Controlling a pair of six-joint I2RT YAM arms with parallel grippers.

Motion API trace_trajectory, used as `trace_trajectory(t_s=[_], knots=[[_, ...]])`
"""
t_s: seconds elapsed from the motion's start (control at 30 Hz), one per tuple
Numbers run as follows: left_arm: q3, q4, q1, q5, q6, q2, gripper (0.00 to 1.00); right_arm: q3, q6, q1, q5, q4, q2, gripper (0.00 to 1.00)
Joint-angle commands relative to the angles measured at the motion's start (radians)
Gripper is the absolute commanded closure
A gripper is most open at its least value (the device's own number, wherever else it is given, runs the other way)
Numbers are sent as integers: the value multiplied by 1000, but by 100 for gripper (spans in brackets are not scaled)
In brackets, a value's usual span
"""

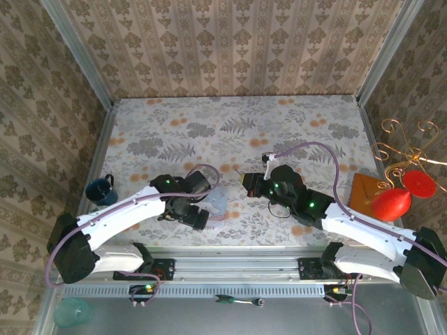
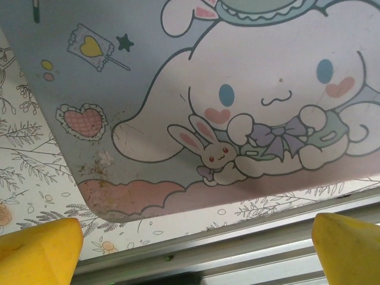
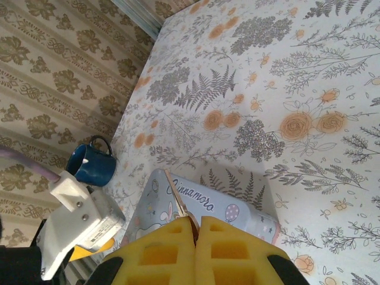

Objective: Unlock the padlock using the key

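- A dark blue mug point(image 1: 101, 190) stands at the left edge of the flowered table point(image 1: 279, 132), close to the left wall and to the left arm.
- The left gripper point(image 1: 195, 213) sits at the front of the table, right next to a pastel cartoon tin point(image 1: 218, 201). Its claw is spread wide. In the left wrist view the two yellow fingertips point(image 2: 38, 249) stand at opposite lower corners with nothing between them.
- The tin's blue and pink lid lies flat and faces up, with a white long-eared character printed on it. Its pink edge is near the metal rail at the table's front.
- The right gripper point(image 1: 246, 181) is just right of the tin and points left towards it. Its yellow fingers point(image 3: 160, 255) are pressed together on a thin metal strip point(image 3: 181, 205).
- The strip sticks out past the fingertips, with the tin beyond it in the right wrist view. I cannot tell whether it is the key or the padlock's metal part, and I cannot make out a black lock body.
- At the far right edge there are an orange-brown box point(image 1: 367, 192), two red pieces point(image 1: 391, 202) and a gold wire stand point(image 1: 401, 150).
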Motion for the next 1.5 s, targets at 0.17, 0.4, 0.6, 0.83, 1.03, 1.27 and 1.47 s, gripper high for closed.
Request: trace_trajectory(t_s=[0.17, 0.4, 0.6, 0.83, 1.03, 1.27, 1.47], knots=[[-46, 36, 21, -15, -33, 52, 0, -7, -8, -8, 42, -21, -29, 100], [-83, 119, 62, 2, -26, 69, 0, -2, -7, -8, 38, -22, -26, 100], [-85, 203, 87, 14, -36, 66, 0, -12, -2, -7, 37, -23, -32, 100], [-74, 333, 135, 30, -39, 77, 0, -23, 2, -8, 29, -23, -33, 100], [-51, 450, 178, 34, -48, 132, 0, -24, 3, -8, 28, -21, -29, 100], [-9, 568, 217, 30, -75, 214, 0, -31, 7, -8, 31, -27, -32, 100], [29, 687, 260, 50, -97, 288, 0, -43, 24, -8, 28, -27, -31, 100]])
